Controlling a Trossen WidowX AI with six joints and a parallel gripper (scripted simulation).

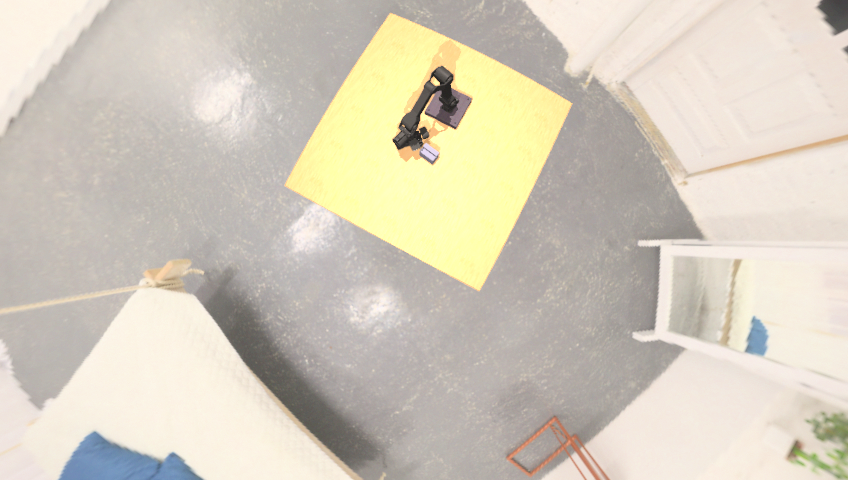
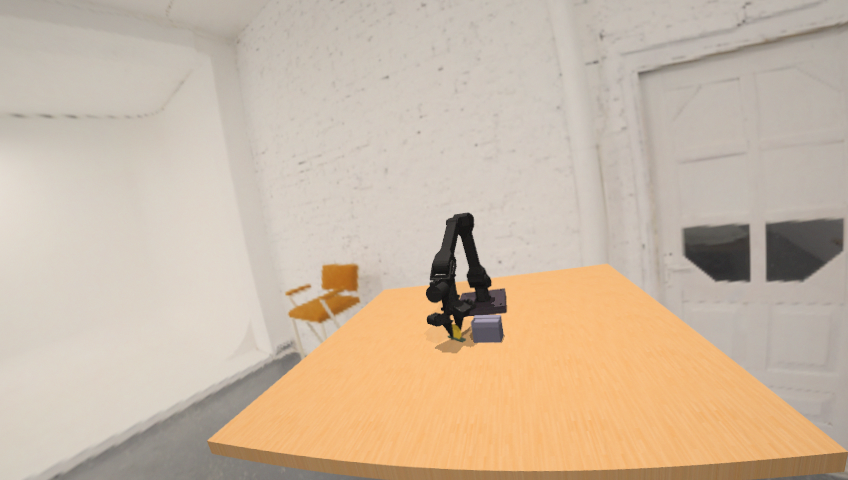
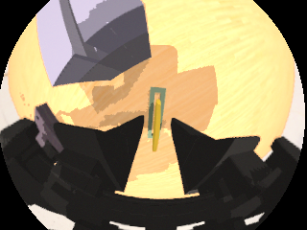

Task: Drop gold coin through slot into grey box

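The gold coin (image 3: 156, 129) (image 2: 457, 333) stands on edge in the dark-green holder (image 3: 158, 89) (image 2: 459, 339). My gripper (image 3: 157, 120) (image 2: 454, 331) is open, its fingertips low around the coin. In the wrist view there is a gap on each side of the coin, a little wider on the right. The closed grey box (image 1: 429, 153) (image 2: 487, 331) (image 3: 50, 43) stands beside the holder, at the upper left of the wrist view. Its narrow slot (image 3: 72, 34) runs along the lid. In the top view the arm hides the coin and holder.
The wooden table (image 1: 452, 208) (image 2: 535, 404) carries everything. The arm's dark base plate (image 1: 458, 118) (image 2: 496, 301) is behind the box in the exterior view, and part of it shows at the left of the wrist view (image 3: 47, 126). An orange chair (image 2: 324, 303) stands beyond the table.
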